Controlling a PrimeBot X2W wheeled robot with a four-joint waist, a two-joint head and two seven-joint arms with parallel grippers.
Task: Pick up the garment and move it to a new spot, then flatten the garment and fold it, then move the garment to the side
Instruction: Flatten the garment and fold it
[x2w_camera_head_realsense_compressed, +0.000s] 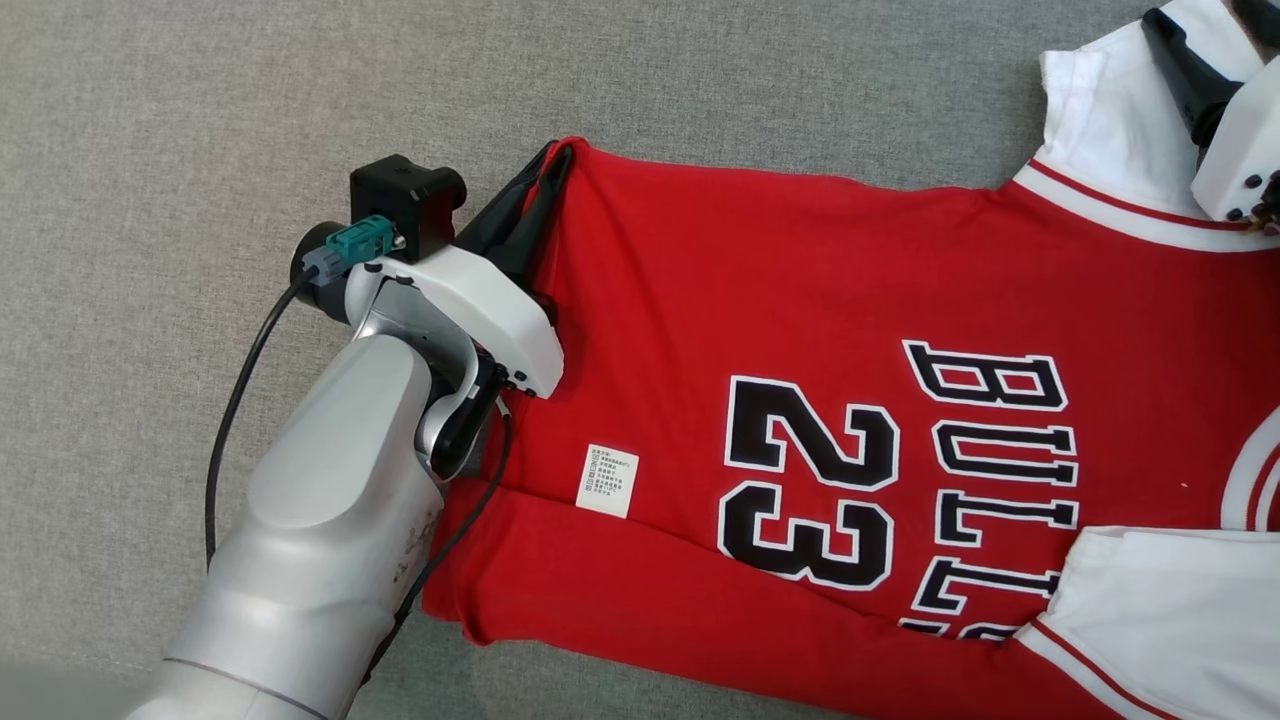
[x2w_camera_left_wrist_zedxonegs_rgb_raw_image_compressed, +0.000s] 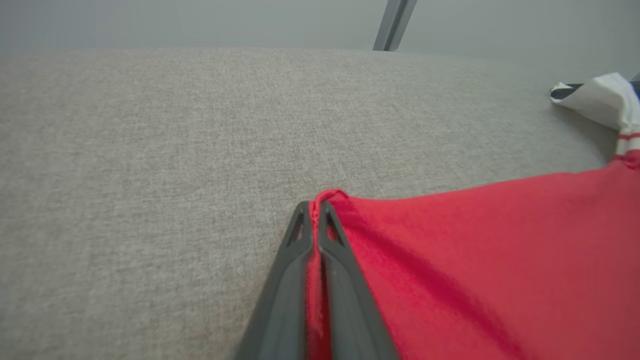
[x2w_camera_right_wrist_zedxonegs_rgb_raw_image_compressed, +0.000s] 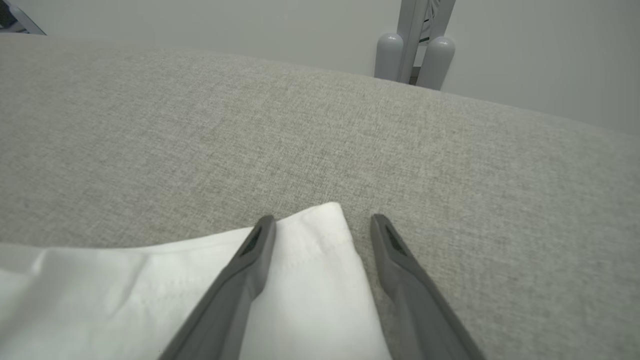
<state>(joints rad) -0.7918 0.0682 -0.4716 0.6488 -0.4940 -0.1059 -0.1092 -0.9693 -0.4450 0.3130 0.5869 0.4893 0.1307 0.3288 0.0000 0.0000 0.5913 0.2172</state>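
The garment (x2w_camera_head_realsense_compressed: 760, 300) is a red jersey with white sleeves and black "BULLS 23" lettering, spread on the grey fabric surface. My left gripper (x2w_camera_head_realsense_compressed: 555, 165) is shut on the jersey's far left hem corner; in the left wrist view red cloth (x2w_camera_left_wrist_zedxonegs_rgb_raw_image_compressed: 450, 260) is pinched between the closed fingers (x2w_camera_left_wrist_zedxonegs_rgb_raw_image_compressed: 312, 210). My right gripper (x2w_camera_right_wrist_zedxonegs_rgb_raw_image_compressed: 322, 222) is open over the corner of a white sleeve (x2w_camera_right_wrist_zedxonegs_rgb_raw_image_compressed: 310, 260), one finger on the cloth and the other over the bare surface. In the head view the right gripper's body (x2w_camera_head_realsense_compressed: 1235, 140) sits at the top right over the white sleeve (x2w_camera_head_realsense_compressed: 1100, 110).
A white care label (x2w_camera_head_realsense_compressed: 607, 480) lies on the red cloth near the left arm. The near hem is folded over in a band (x2w_camera_head_realsense_compressed: 600, 590). Grey fabric surface (x2w_camera_head_realsense_compressed: 250, 110) stretches left and beyond. A grey metal post (x2w_camera_right_wrist_zedxonegs_rgb_raw_image_compressed: 415, 45) stands past the far edge.
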